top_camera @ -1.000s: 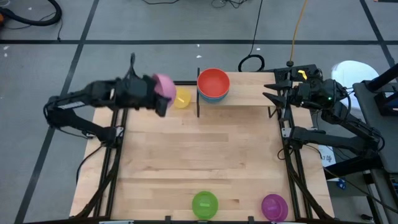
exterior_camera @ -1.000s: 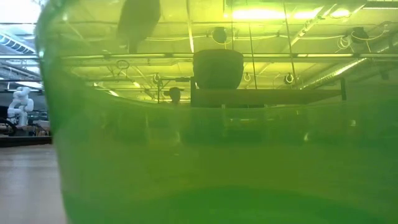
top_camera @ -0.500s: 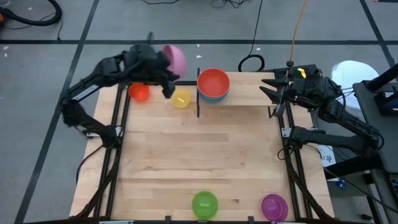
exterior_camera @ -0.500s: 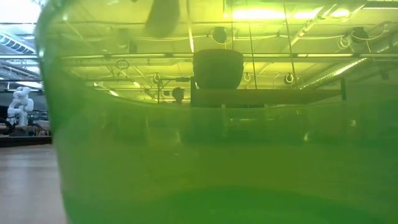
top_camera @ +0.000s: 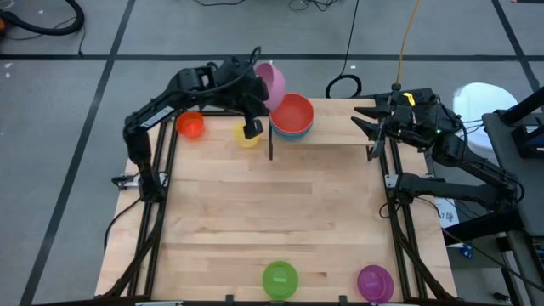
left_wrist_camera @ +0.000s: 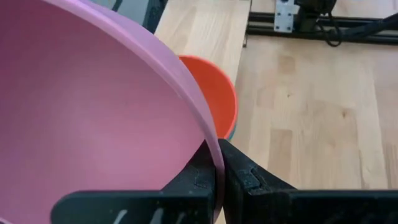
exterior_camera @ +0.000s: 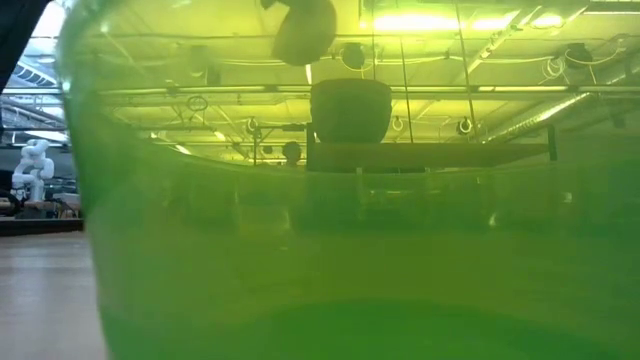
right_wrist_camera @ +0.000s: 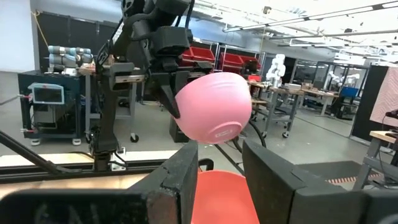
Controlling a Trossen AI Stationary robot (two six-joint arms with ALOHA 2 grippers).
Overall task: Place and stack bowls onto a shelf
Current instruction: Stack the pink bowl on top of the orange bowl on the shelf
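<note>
My left gripper (top_camera: 262, 81) is shut on the pink bowl (top_camera: 272, 83), carried in the air just left of the stack on the shelf (top_camera: 340, 123). That stack has the red bowl (top_camera: 291, 112) on top, with teal and blue rims showing beneath it. The orange bowl (top_camera: 190, 126) and yellow bowl (top_camera: 246, 136) rest on the table left of the shelf. The green bowl (top_camera: 280, 278) and purple bowl (top_camera: 375, 281) sit at the near edge. My right gripper (top_camera: 372, 127) waits open at the shelf's right end. In the right wrist view the pink bowl (right_wrist_camera: 214, 115) hangs above the red bowl (right_wrist_camera: 221, 199). My left gripper pinches the pink bowl's rim (left_wrist_camera: 214, 146), one finger (left_wrist_camera: 199, 180) inside the bowl and one finger (left_wrist_camera: 245, 177) outside. The bowl is lifted clear and tipped on its side, its base facing the table's right side, above the shelf's left end.
The green bowl (exterior_camera: 330, 250) stands right against the low camera and fills its view; the shelf and stack (exterior_camera: 350, 110) show dimly through it. Black frame rails (top_camera: 157, 212) run along the table's left and right edges. Bare tabletop (top_camera: 280, 204) lies between shelf and near bowls.
My left arm has swung toward the table's right along the far edge, carrying the pink bowl from left of the yellow bowl to beside the stack on the shelf. The orange bowl, hidden under the arm before, now shows.
</note>
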